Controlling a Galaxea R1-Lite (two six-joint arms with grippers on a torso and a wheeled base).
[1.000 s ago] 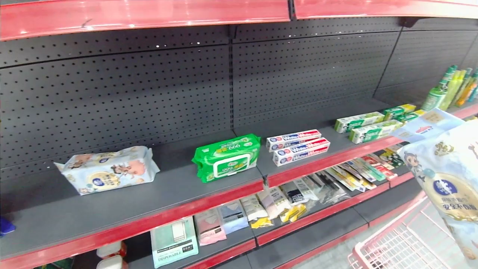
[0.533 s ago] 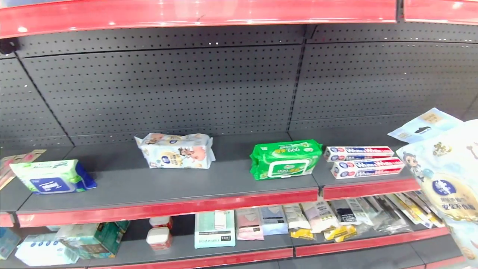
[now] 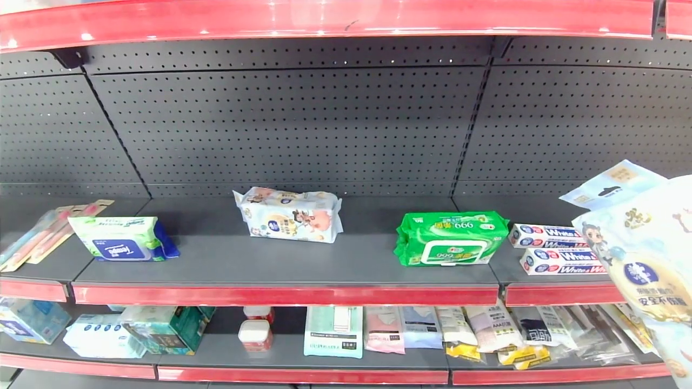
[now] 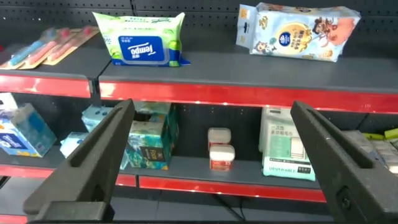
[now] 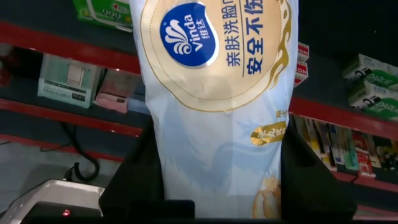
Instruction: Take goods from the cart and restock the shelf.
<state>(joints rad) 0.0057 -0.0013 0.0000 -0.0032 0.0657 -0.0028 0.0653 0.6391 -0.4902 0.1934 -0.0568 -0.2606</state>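
**Right gripper clamps a soft pack before the shelf; left gripper spread wide**

The right gripper (image 5: 221,130) is clamped on a soft pack (image 5: 217,93), its black fingers pressing both flanks of the glossy, pillowy plastic wrap, which is pale blue and white with a gold oval. In the head view this soft pack sits at 3 o'clock, in front of the shelf (image 3: 281,265), a flat dark-grey metal board with a shiny red front strip and a perforated pegboard (image 3: 292,124) behind.

On the board, near centre, lies a crinkly cartoon-printed pack (image 3: 291,214). At its 3 o'clock lies a green pack (image 3: 448,237) with a rounded flip lid, then two long rectangular toothpaste boxes (image 3: 557,251) side by side. At its 9 o'clock lies a green-and-blue tissue pack (image 3: 121,239), with flat toothbrush cards (image 3: 48,229) beyond.

The left gripper (image 4: 211,106) holds nothing, its matte black fingers set far apart.
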